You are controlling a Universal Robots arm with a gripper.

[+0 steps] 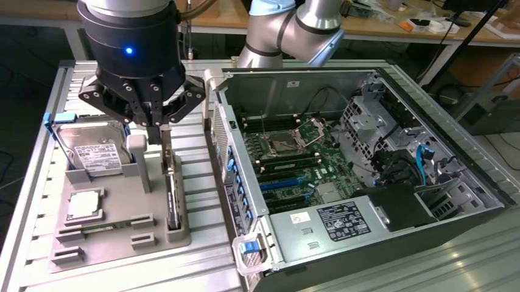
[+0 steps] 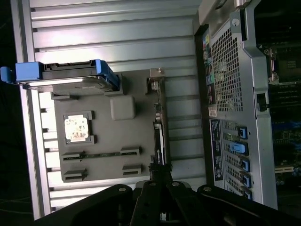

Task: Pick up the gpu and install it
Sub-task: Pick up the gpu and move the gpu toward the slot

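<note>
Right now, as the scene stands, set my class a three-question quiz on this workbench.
1. True or false: the gpu already sits inside the computer case.
2. What are the jaws of the gripper shut on? A) hard drive B) nothing C) processor
3. In the exterior view, on which side of the grey tray does the case stand?
Key: 1 false, it stands on edge in the tray. 2 B. 3 the exterior view's right.
</note>
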